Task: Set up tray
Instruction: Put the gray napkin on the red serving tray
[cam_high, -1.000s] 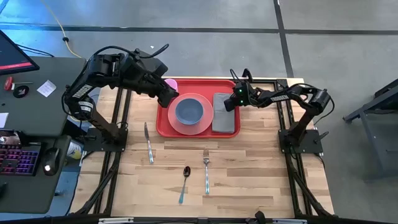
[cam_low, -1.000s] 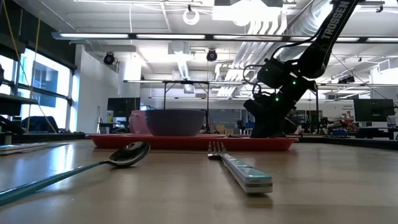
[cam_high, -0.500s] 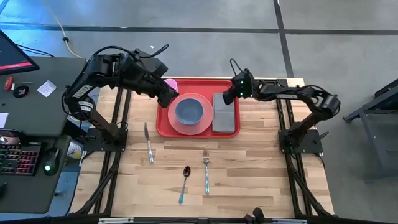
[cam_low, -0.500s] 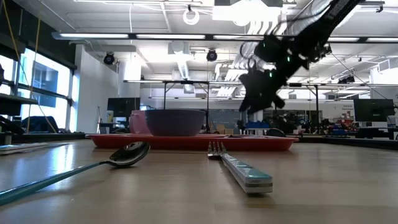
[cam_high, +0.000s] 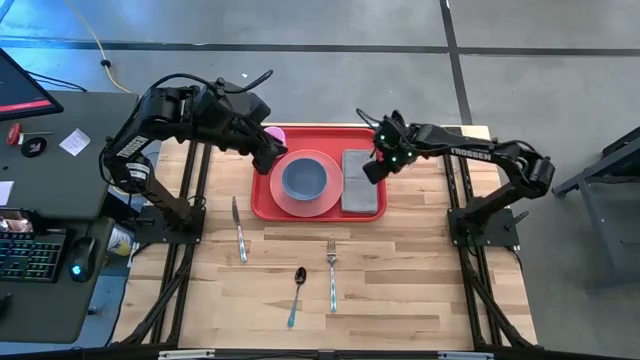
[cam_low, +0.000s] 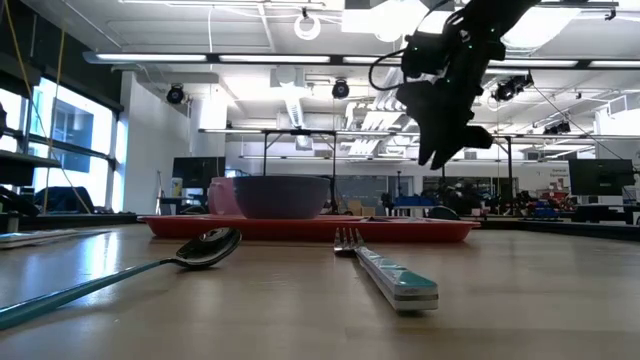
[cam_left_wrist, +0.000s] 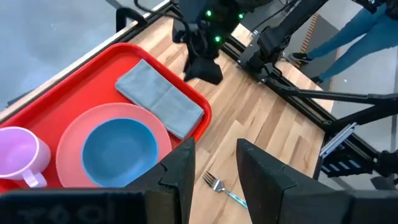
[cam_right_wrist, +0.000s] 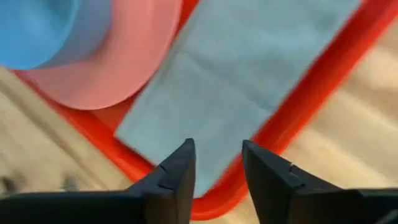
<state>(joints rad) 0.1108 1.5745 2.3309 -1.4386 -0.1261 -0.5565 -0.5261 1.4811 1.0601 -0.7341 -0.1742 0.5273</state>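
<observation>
Tray: the big red plastic tray (cam_high: 318, 209) is set on the wooden surface (cam_high: 400, 270).
Right claw (cam_high: 371, 170): held above the tray's grey folded cloth (cam_high: 360, 181), fingers apart.
Left claw (cam_high: 268, 160): kept by the tray, fingers apart.

We can read one marking only: white letters "TROSSEN" along the right arm (cam_high: 468, 153) in the high view, at about two o'clock from the table's (cam_high: 400, 280) middle.

Open lab: ceiling ducts (cam_low: 470, 45), monitors (cam_low: 600, 178)
</observation>
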